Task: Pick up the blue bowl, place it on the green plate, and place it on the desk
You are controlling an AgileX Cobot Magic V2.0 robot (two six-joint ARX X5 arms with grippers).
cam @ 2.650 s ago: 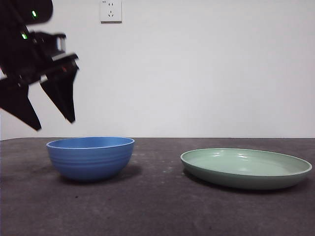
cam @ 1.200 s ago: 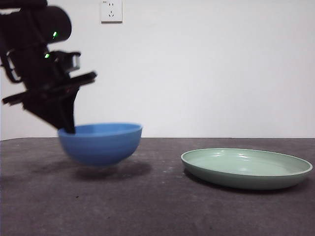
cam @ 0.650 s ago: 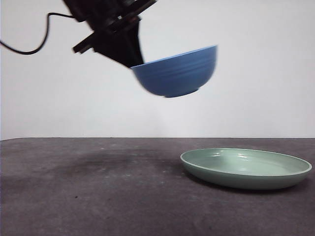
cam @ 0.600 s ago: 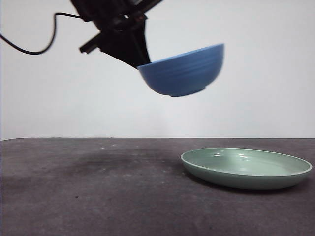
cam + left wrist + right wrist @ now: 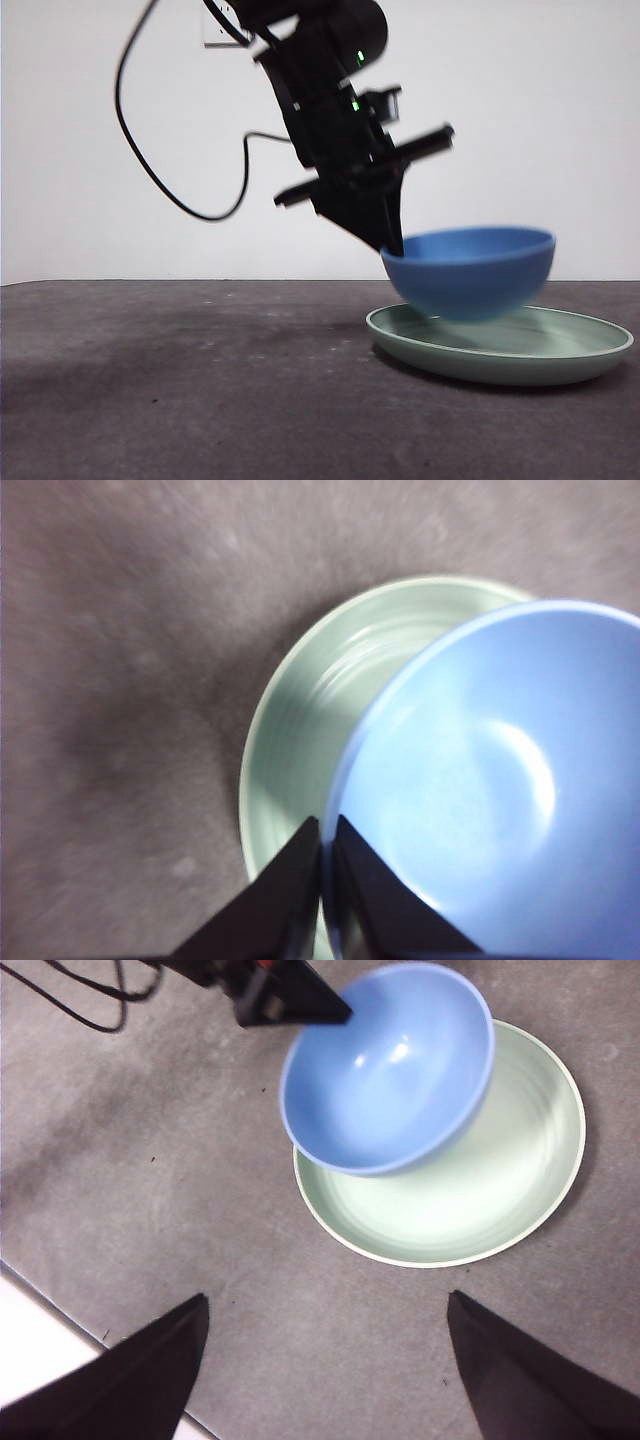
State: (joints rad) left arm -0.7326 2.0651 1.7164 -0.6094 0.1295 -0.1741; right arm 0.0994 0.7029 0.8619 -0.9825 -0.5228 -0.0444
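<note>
The blue bowl [image 5: 470, 272] [image 5: 490, 800] [image 5: 388, 1068] hangs just above the green plate [image 5: 560, 350] [image 5: 300, 750] [image 5: 500, 1200], over the plate's left half in the front view. My left gripper [image 5: 392, 245] [image 5: 326, 850] is shut on the bowl's rim, one jaw inside and one outside. The bowl sits roughly level; whether its base touches the plate I cannot tell. High above the desk [image 5: 180, 390] [image 5: 150, 1160], my right gripper [image 5: 325, 1360] is open with nothing between its jaws, apart from bowl and plate.
A black cable [image 5: 150, 150] loops down from the left arm at the left of the bowl. A white wall socket [image 5: 215, 30] is behind the arm. A pale table edge [image 5: 40, 1330] shows in the right wrist view.
The left gripper took hold of the bowl, lifted it off the desk, carried it right and brought it down over the green plate. The plate has not moved.
</note>
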